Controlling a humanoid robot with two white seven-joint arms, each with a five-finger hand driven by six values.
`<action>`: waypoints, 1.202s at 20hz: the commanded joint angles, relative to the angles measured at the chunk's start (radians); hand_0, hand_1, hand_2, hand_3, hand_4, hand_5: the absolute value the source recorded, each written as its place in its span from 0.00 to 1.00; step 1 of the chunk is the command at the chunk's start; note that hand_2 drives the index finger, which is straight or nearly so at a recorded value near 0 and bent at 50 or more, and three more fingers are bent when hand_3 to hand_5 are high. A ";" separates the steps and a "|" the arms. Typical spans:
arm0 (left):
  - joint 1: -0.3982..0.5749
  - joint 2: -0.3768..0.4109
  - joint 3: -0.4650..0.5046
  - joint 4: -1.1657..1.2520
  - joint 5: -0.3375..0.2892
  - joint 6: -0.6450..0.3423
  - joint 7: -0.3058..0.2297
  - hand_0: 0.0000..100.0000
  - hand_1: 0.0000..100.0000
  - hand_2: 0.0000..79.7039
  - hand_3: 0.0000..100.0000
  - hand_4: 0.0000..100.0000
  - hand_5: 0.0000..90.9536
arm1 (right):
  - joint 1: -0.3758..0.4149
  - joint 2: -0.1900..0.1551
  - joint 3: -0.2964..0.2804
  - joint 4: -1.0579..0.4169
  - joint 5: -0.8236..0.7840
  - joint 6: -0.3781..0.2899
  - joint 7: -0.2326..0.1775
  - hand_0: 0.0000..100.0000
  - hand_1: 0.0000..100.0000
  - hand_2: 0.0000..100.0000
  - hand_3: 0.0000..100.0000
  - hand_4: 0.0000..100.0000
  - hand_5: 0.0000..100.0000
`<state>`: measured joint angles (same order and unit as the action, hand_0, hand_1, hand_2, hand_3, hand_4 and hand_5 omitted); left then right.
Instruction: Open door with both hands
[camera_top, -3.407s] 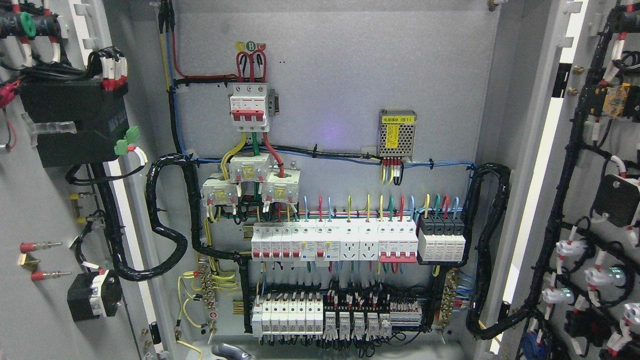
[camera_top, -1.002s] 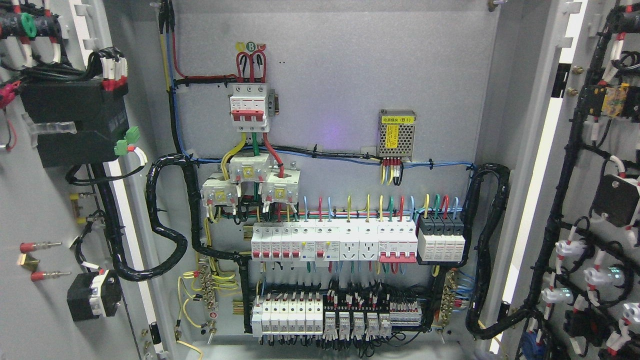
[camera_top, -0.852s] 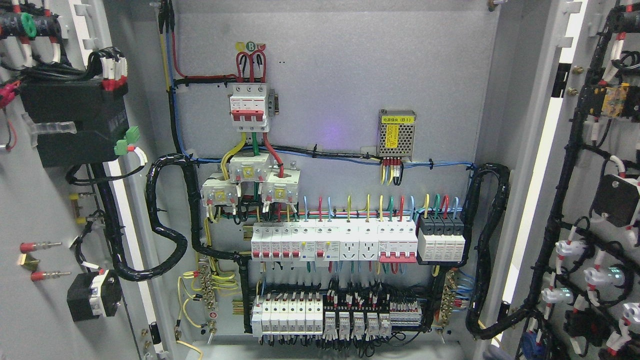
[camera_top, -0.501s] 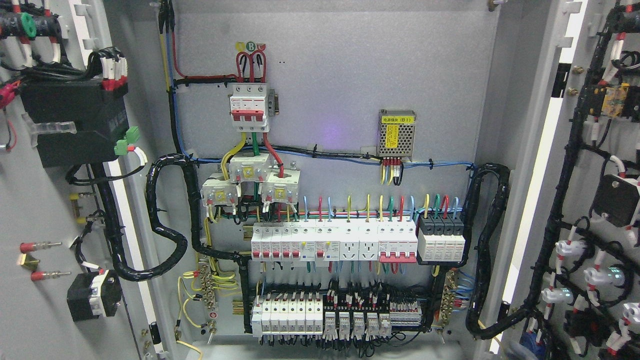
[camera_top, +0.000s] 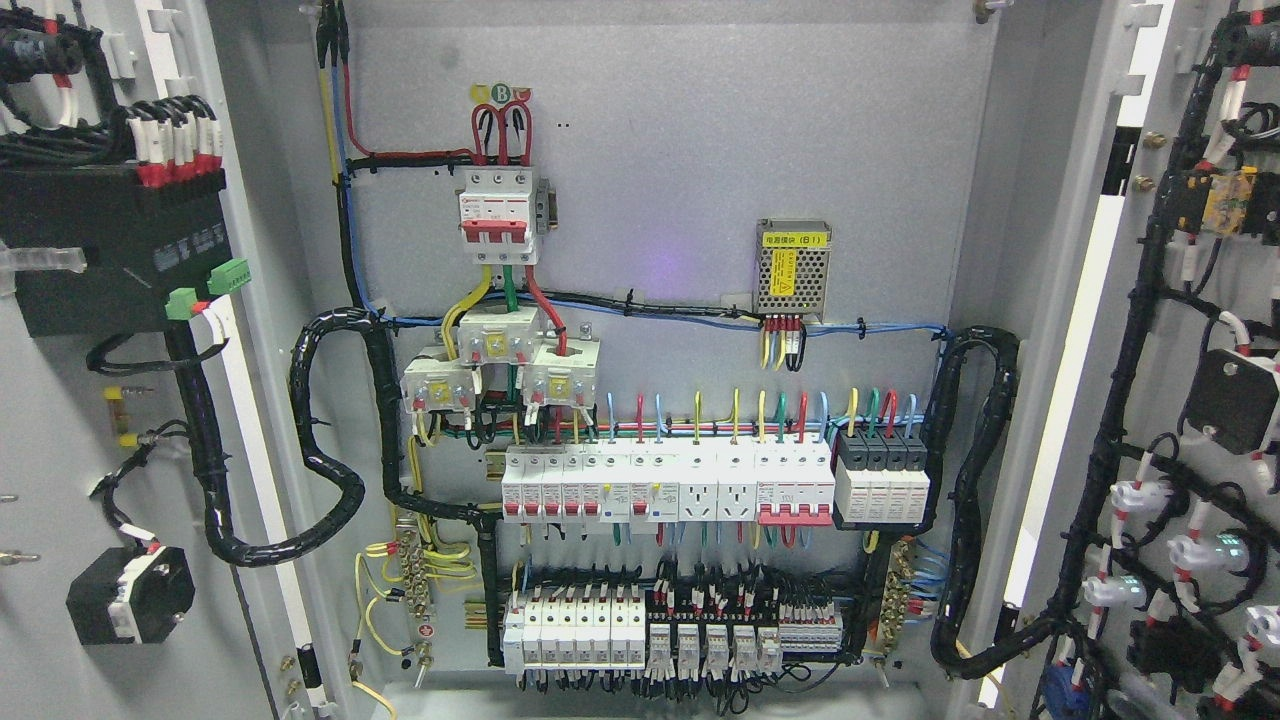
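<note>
The electrical cabinet stands with both doors swung open, and only part of a robot hand is in view at the bottom right, so the state of the fingers cannot be told.

The left door (camera_top: 60, 420) fills the left edge, its inner face toward the room. It carries a black module (camera_top: 110, 245) with red-and-white ferruled wires on top and green connectors at its lower right. Below sits a small black-and-white component (camera_top: 128, 595). A black wrapped cable loom (camera_top: 325, 440) loops from this door into the cabinet.

On the grey back panel (camera_top: 700, 130), a red-handled main breaker (camera_top: 497, 215) is mounted upper left of centre, three white current transformers (camera_top: 500, 365) clustered beneath it. To the right hangs a perforated power supply (camera_top: 794, 265) with a yellow label. Lower down runs a row of white breakers and sockets (camera_top: 665, 485), ending in a black-topped block (camera_top: 882, 475). A second row of breakers and terminals (camera_top: 670, 635) lies beneath.

A black loom (camera_top: 975, 500) curves down the cabinet's right side. The right door (camera_top: 1180, 400) stands open at the right edge, its inner face crowded with black wiring and white lamp holders (camera_top: 1135, 500).
</note>
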<state>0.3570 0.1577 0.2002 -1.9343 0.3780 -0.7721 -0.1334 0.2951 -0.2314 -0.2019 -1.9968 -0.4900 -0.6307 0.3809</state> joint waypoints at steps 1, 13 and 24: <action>-0.027 0.123 0.162 0.162 0.105 -0.687 -0.002 0.12 0.39 0.00 0.00 0.00 0.00 | 0.029 0.003 -0.116 0.041 -0.013 0.000 -0.002 0.12 0.39 0.00 0.00 0.00 0.00; -0.161 0.189 0.263 0.420 0.141 -0.601 -0.002 0.12 0.39 0.00 0.00 0.00 0.00 | 0.050 0.000 -0.163 0.082 -0.134 0.000 -0.004 0.12 0.39 0.00 0.00 0.00 0.00; -0.314 0.260 0.281 0.649 0.145 -0.435 -0.002 0.12 0.39 0.00 0.00 0.00 0.00 | 0.068 -0.002 -0.192 0.079 -0.156 -0.006 -0.004 0.12 0.39 0.00 0.00 0.00 0.00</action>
<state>0.1148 0.3460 0.4310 -1.4958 0.5188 -0.7727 -0.1358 0.3500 -0.2322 -0.3523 -1.9291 -0.6320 -0.6316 0.3777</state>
